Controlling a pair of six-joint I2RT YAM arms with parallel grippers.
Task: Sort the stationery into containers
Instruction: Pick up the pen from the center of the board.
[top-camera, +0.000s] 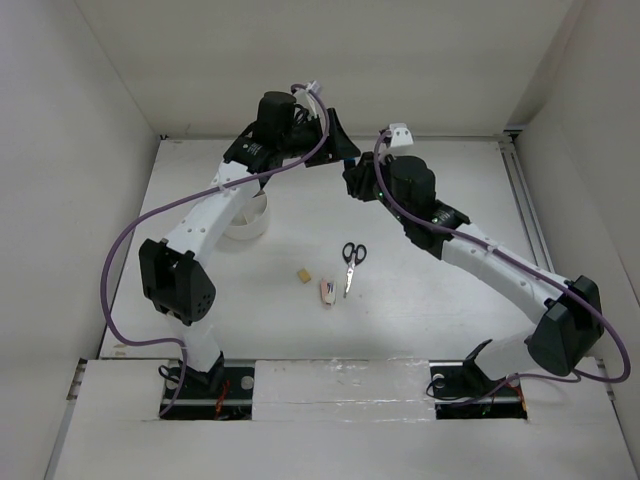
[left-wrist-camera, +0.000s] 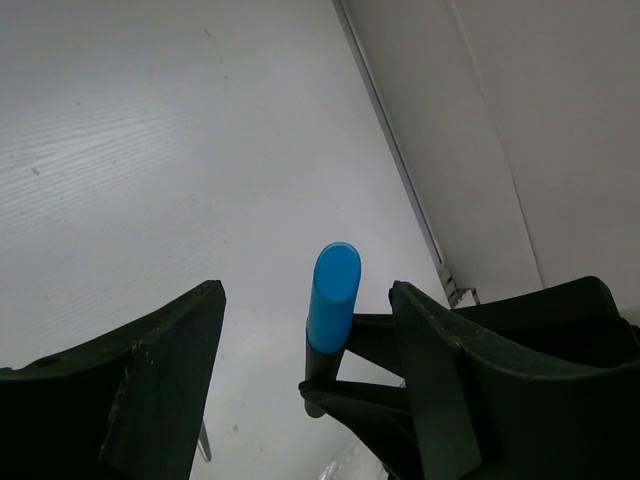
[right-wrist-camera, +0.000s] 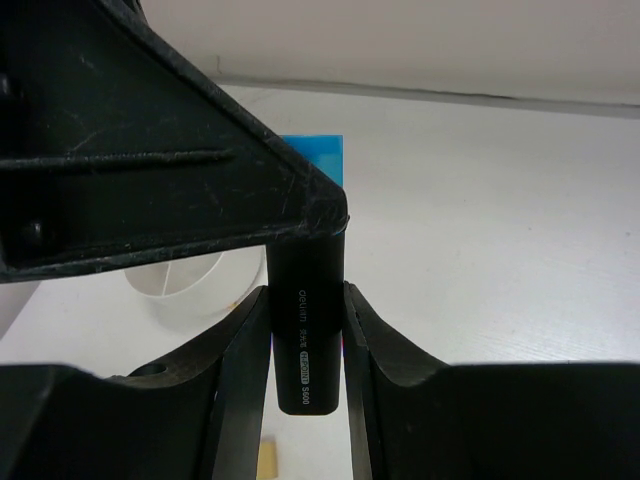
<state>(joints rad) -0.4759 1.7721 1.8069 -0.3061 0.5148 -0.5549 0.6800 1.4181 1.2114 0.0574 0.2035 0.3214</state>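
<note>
One each: highlighter (left-wrist-camera: 335, 300), scissors (top-camera: 352, 256), eraser (top-camera: 300, 275), white-pink piece (top-camera: 327, 291), tray (top-camera: 254, 224).

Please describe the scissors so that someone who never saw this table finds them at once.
On the white table, start at the round white tray at the left and move right, toward the near edge. Three things lie there; the scissors are the rightmost, the only one with two black ring handles, unlike the tan eraser and the white-pink piece.

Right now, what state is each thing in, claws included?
Left claw: open, either side of the highlighter.
Right claw: shut on the highlighter's black body.
Highlighter: blue cap on, held off the table.
Scissors: blades closed, lying flat on the table.
</note>
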